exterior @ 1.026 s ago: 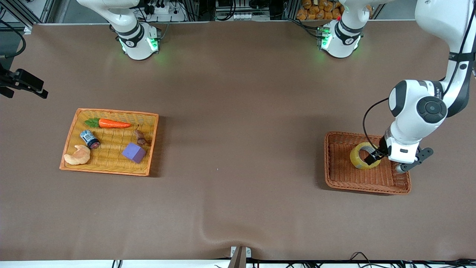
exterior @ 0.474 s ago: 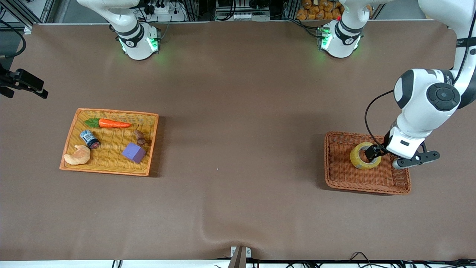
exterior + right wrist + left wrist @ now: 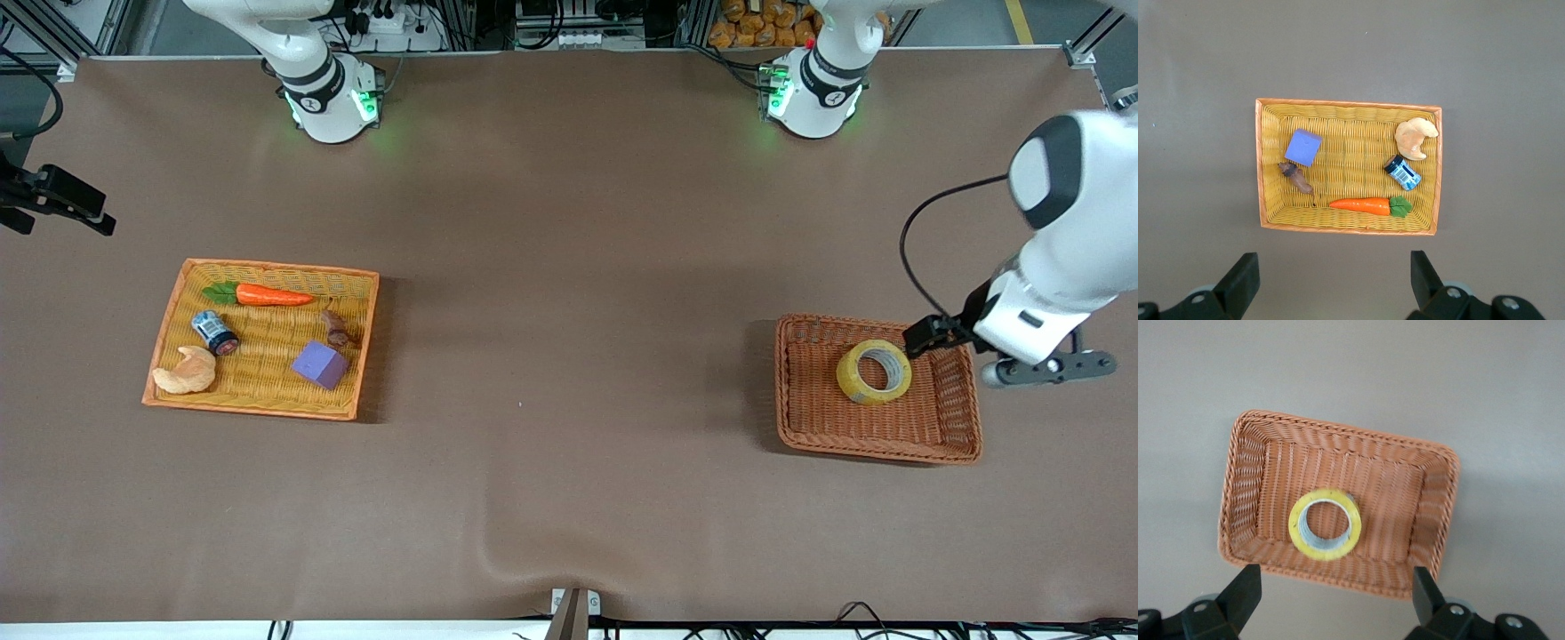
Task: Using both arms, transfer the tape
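The tape (image 3: 874, 372) is a yellowish ring with a grey-white core. It lies flat in the brown wicker basket (image 3: 818, 427) toward the left arm's end of the table. In the left wrist view the tape (image 3: 1325, 523) sits low in the basket (image 3: 1405, 487). My left gripper (image 3: 1335, 590) hangs open and empty well above the basket's rim, clear of the tape. The left arm (image 3: 1036, 316) shows above the basket's outer end. My right gripper (image 3: 1335, 277) is open and empty, high over bare table beside the yellow tray (image 3: 1351, 153).
The yellow wicker tray (image 3: 267, 356) toward the right arm's end holds a carrot (image 3: 262, 294), a small blue-labelled can (image 3: 214, 332), a croissant (image 3: 185, 371), a purple cube (image 3: 320, 364) and a small brown piece (image 3: 336, 327). Brown cloth covers the table between tray and basket.
My left gripper has risen from the tape and drawn back slightly toward the basket's outer end. The tape stays in the basket. The right arm has not visibly moved.
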Available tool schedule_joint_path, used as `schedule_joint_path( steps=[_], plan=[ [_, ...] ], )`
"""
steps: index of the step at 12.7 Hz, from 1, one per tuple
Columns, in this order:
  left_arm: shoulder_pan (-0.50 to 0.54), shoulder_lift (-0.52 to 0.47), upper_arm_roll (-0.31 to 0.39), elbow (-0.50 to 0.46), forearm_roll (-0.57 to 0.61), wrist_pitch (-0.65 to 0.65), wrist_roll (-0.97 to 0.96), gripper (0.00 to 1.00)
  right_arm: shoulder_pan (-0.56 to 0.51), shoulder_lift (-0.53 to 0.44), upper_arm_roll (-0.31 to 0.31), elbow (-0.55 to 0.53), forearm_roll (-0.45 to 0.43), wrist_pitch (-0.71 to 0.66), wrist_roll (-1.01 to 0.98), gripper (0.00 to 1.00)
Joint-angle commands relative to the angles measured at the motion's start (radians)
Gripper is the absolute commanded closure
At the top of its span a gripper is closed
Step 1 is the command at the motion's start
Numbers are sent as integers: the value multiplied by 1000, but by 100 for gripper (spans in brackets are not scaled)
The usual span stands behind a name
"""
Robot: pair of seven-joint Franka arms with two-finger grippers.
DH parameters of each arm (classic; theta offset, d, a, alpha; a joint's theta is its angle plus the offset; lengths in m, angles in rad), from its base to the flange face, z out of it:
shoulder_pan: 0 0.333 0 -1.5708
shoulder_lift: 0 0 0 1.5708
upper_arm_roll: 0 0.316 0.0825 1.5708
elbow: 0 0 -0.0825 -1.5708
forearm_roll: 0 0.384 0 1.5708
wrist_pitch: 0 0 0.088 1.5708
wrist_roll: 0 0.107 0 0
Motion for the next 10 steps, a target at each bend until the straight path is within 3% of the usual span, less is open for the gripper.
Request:
schedule_joint_path(
  steps=[1, 3, 6, 10],
  plan=[
    [4, -88, -4, 19, -36, -109, 47, 0, -10, 11, 10, 18, -7, -14, 11, 0],
    [-7, -154, 31, 19, -72, -176, 72, 0, -9, 11, 10, 18, -8, -14, 7, 0],
    [-169, -229, 192, 42, -63, -336, 111, 0, -7, 11, 10, 18, -8, -14, 8, 0],
    [-208, -219, 190, 102, -20, -372, 93, 0, -7, 12, 12, 18, -7, -14, 3, 0]
  ],
)
